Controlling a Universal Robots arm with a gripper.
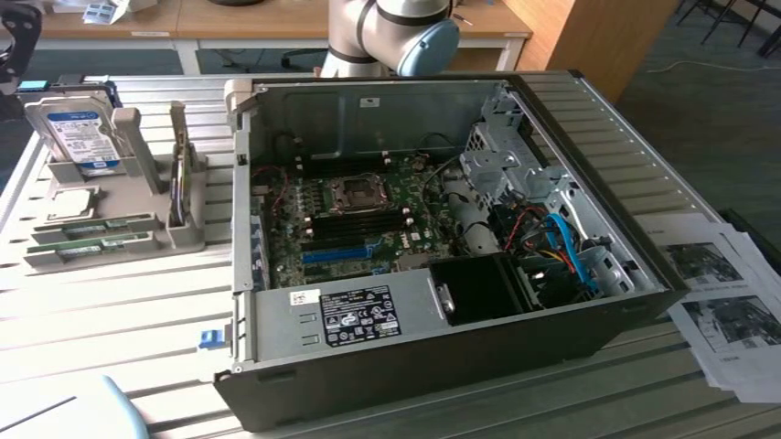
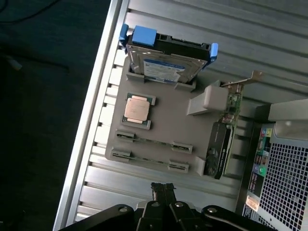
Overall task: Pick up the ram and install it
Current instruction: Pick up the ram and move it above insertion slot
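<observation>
The ram is two thin green sticks standing on edge in slots of a grey holder [image 2: 168, 120], one [image 2: 151, 140] beside the other [image 2: 149, 160]. In the exterior view the sticks [image 1: 91, 227] lie at the holder's [image 1: 146, 240] near end, on the exterior view's left of the open computer case [image 1: 427, 366]. My gripper [image 2: 163, 188] is shut, its dark fingertips pressed together with nothing between them. It hangs above the slatted table, a short way off the holder's ram side and apart from the sticks.
The holder also carries a blue-labelled hard drive [image 2: 163, 60], a processor chip [image 2: 136, 108] and an expansion card [image 2: 219, 144]. Inside the case lies the motherboard [image 1: 354, 219] with a blue slot [image 1: 336, 253]. The table edge [image 2: 91, 120] runs close to the holder. Papers [image 1: 720, 293] lie at the exterior view's right.
</observation>
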